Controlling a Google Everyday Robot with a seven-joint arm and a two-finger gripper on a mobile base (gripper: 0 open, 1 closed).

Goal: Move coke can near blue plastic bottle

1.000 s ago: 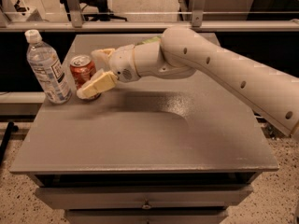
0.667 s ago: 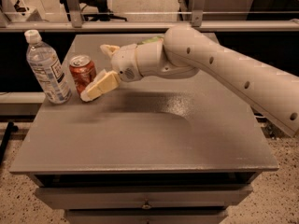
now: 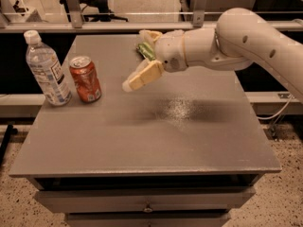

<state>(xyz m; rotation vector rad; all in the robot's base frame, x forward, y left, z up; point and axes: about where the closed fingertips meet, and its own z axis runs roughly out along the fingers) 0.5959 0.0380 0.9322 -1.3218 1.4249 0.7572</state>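
The coke can (image 3: pixel 85 79), red-orange with a silver top, stands upright on the grey table (image 3: pixel 151 136) at the left. The blue plastic bottle (image 3: pixel 46 69), clear with a white cap and a label, stands upright just left of the can, a small gap apart. My gripper (image 3: pixel 135 59) is to the right of the can, above the table, clear of the can. It is open and empty, with one cream finger (image 3: pixel 142 77) pointing down-left and the other (image 3: pixel 149 35) further back.
A small green object (image 3: pixel 146 50) lies on the table behind the gripper, partly hidden by it. My white arm (image 3: pixel 236 37) reaches in from the right. A rail and chair legs lie beyond the table's far edge. Drawers sit under the front edge.
The gripper has drawn back to the right, away from the coke can. The can and bottle stand where they were.
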